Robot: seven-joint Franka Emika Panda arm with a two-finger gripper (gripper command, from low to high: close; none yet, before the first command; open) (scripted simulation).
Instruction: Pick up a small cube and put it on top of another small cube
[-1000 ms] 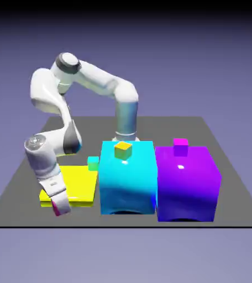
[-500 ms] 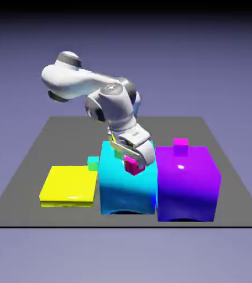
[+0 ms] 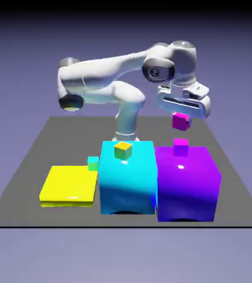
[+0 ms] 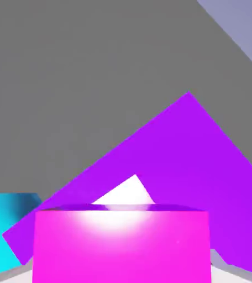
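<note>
Large glossy purple block (image 3: 188, 182) sits near the dark grey tabletop's (image 3: 34, 155) front edge; white two-finger gripper (image 3: 181, 117) clamped on one tiny magenta-pink cube (image 3: 180, 121), airborne above second tiny magenta-pink cube (image 3: 180, 145) on the block's top.

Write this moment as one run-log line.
gripper: shut on small magenta-pink cube | position: above second magenta-pink cube on large purple block | stacked: no

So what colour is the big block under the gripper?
Purple, clearest in the exterior view.
</note>
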